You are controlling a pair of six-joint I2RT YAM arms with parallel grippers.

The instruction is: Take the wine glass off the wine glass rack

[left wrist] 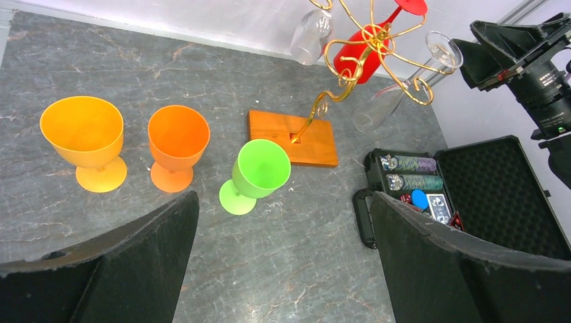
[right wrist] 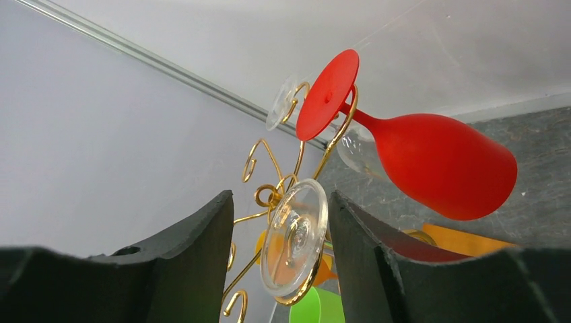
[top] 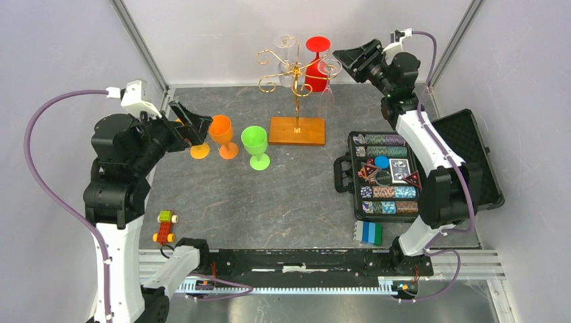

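The wine glass rack (top: 297,131) stood in the upper centre of the top view, its wooden base flat on the table (top: 269,208) and its gold scroll arms at the top. Three glasses hung from these arms upside down, because each foot rests on a curl while the stem passes through the slot. One was a red glass (right wrist: 438,168) and one a clear glass (top: 285,44) at the back. The third was the clear wine glass (right wrist: 294,239) on the right side of the rack. The right gripper (top: 342,60) was raised to the upper right of the frame, at the height of that glass's foot. In the right wrist view the round foot lay between the two fingers. The jaws were apart, with a clear gap on the left side, and whether the right finger touched the rim I could not tell. I judge that this high approach was chosen because the foot is what carries the glass on the rack. The left gripper (top: 200,129) was wide apart and held nothing, at the left of the frame near an orange goblet (left wrist: 178,141), well away from the rack.
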